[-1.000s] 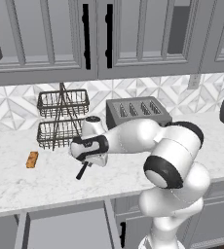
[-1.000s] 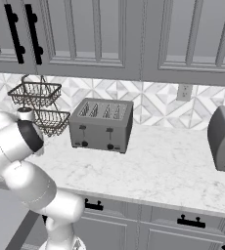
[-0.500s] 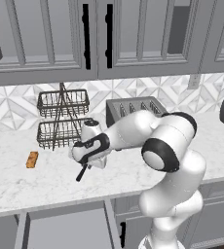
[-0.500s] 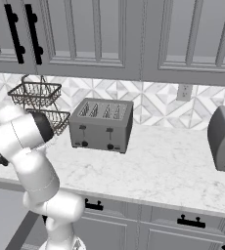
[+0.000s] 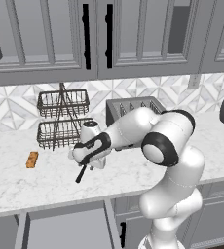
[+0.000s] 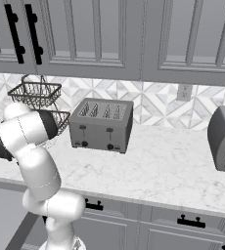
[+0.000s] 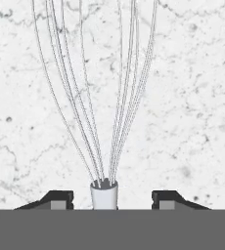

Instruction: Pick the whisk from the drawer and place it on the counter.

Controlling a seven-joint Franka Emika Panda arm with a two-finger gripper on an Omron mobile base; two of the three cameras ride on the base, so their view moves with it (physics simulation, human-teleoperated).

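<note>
The whisk [image 5: 81,173] lies on the white marble counter [image 5: 148,170], its black handle sticking out toward the front edge from under my hand. My gripper [image 5: 87,158] hovers low over it, just in front of the wire basket rack. In the hand view the silver wires of the whisk [image 7: 104,122] fan upward from a pale collar between my fingertips [image 7: 56,197], with a clear gap on each side, so the gripper [image 7: 107,197] is open and not touching it. The grey drawer [image 5: 65,228] stands pulled out below the counter edge.
A two-tier wire basket rack [image 5: 63,119] stands against the backsplash behind my hand. A grey toaster [image 6: 101,125] sits to its right, a dark appliance [image 6: 224,139] at the far right. A small orange-brown bar [image 5: 32,159] lies left of the whisk.
The jaws have parted and let go of the whisk, which now rests on the counter. The hand has sunk slightly lower and the arm has swung a little to the left.
</note>
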